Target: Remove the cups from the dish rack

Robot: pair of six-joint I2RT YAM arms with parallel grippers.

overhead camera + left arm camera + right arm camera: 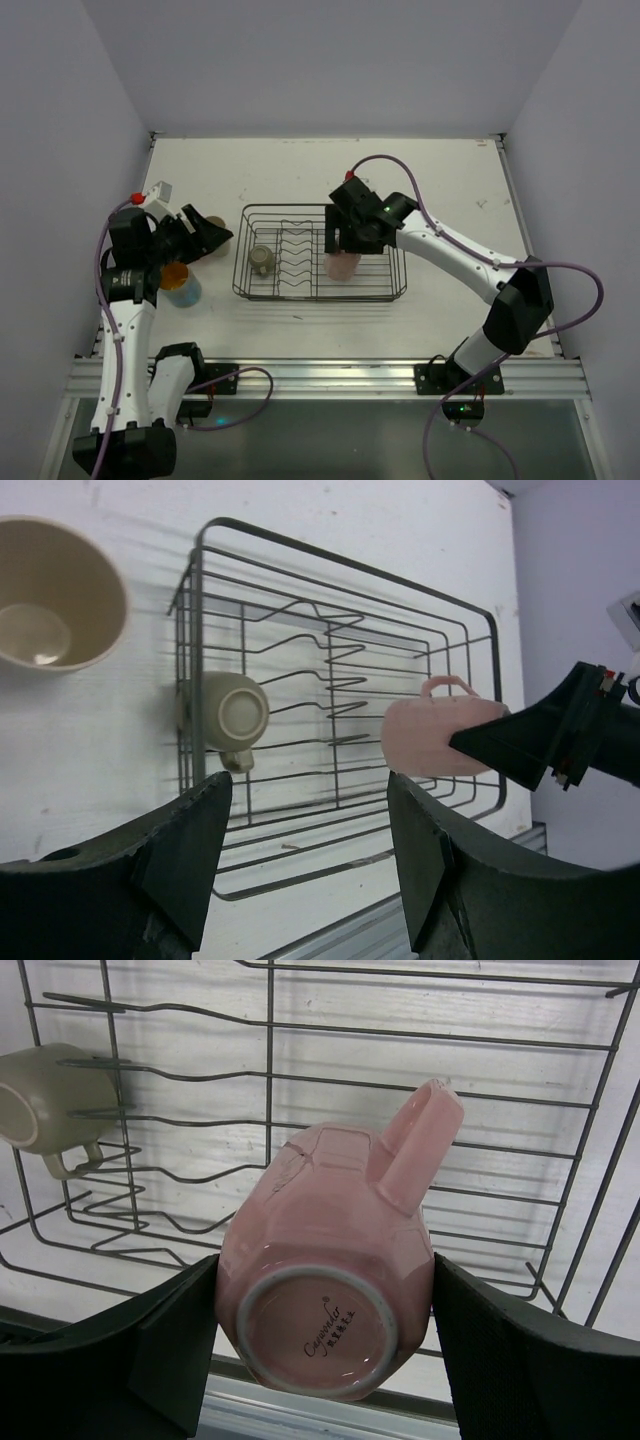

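The dish rack (385, 285) sits mid-table and holds two of the four cups. The step in hand is pulling the pink mug (320, 1230) out of the compartment on the right of the plate dividers.

The right gripper (325, 1310) reaches down into that compartment and is clamped on the mug. One finger presses each side of its body, its base faces the wrist camera, and its handle sticks up and away from the fingers. Whether it has come off the wires I cannot tell.

The next move, as I judge it, is a straight lift until the mug clears the rack's rim, then a carry out to bare table on the right. The handle is the part likely to catch a wire on the way up.

The left gripper (305, 830) hovers left of the rack with its fingers apart and nothing between them. The beige mug (55, 590) and the light blue mug (188, 292) with the orange inside stand on the table on that side.

Last is the olive-grey mug (235, 712) — upside down in the rack's left compartment, well apart from both grippers.
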